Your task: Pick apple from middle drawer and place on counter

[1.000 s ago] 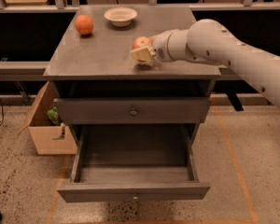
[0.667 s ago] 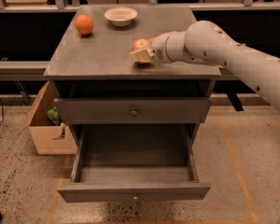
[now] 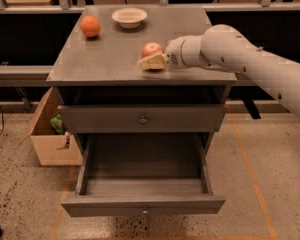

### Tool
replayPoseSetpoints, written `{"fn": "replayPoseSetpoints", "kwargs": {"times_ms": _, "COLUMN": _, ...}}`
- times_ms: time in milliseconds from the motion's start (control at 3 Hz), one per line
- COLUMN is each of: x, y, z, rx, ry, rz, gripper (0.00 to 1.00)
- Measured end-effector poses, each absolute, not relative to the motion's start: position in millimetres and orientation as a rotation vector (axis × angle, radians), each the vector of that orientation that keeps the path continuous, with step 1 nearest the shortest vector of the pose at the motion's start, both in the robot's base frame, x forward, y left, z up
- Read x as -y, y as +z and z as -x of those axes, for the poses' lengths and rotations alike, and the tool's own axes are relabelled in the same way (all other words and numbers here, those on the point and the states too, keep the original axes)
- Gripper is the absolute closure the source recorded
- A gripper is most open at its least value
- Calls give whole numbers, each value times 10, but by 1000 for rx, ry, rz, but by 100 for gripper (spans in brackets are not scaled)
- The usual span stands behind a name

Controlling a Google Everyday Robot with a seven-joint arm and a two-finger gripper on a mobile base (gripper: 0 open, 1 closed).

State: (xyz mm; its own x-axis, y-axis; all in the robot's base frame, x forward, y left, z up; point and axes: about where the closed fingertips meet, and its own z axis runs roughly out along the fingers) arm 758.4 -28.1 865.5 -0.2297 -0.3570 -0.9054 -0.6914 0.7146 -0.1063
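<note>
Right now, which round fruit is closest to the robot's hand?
The red apple, right at the gripper on the counter; the orange fruit sits far off, back left.

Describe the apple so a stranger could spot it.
On the grey counter, find the robot's hand near the front edge. The apple sits right at it, red with a pale patch, unlike the all-orange fruit at the back left.

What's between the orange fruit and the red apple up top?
Only bare counter lies between the orange and the apple in the camera view. The bowl sits farther back; the gripper is right at the apple.
</note>
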Motion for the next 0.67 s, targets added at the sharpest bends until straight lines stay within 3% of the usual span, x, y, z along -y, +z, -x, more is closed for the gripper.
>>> {"fn": "replayPoseSetpoints", "kwargs": {"times_ms": 667, "x": 1095, "y": 8930, "z": -7328, "rx": -1845, "ry": 241, "rz": 678, "gripper": 0}}
